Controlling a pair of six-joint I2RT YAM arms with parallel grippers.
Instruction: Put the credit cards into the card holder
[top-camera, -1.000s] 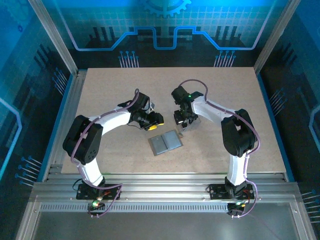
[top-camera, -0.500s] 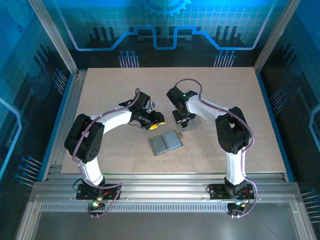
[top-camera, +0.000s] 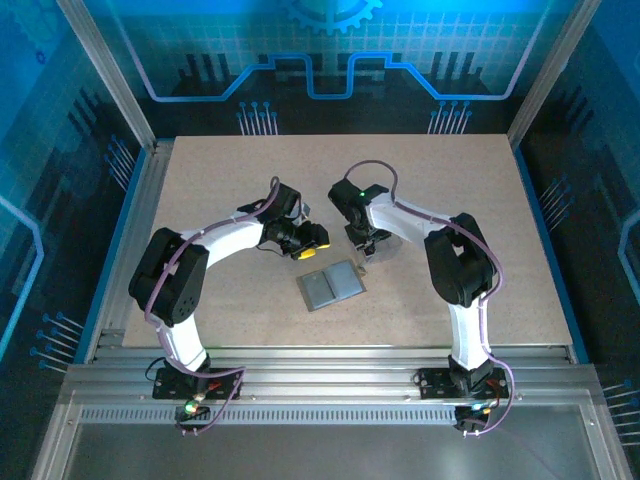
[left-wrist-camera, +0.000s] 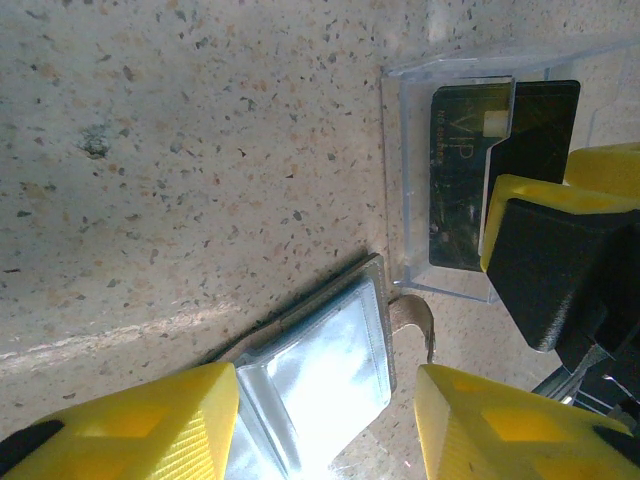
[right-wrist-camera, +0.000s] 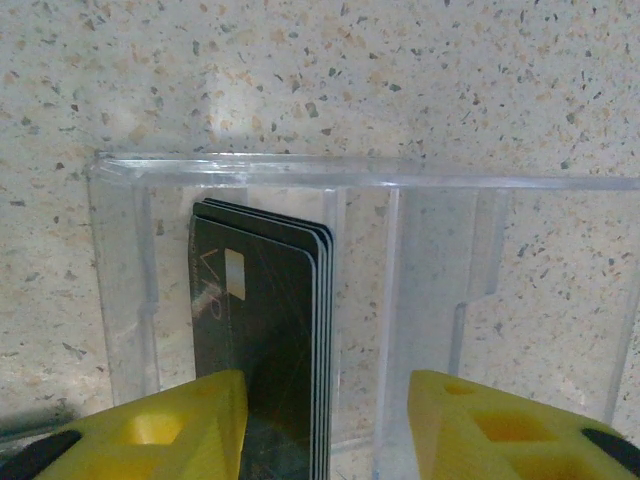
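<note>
The right gripper (right-wrist-camera: 325, 400) hangs spread over the clear box (right-wrist-camera: 350, 170). The black cards (right-wrist-camera: 265, 330) sit off-centre in the gap, against one finger, their long side in line with the fingers.

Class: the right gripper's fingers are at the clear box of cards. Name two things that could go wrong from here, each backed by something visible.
1. The thin black plastic cards are stacked tightly at the right gripper's open jaws; closing may pinch several at once.
2. Nothing holds the clear plastic box; lifting cards could drag or tip it against the flat grey-silver card holder close beside it.
</note>
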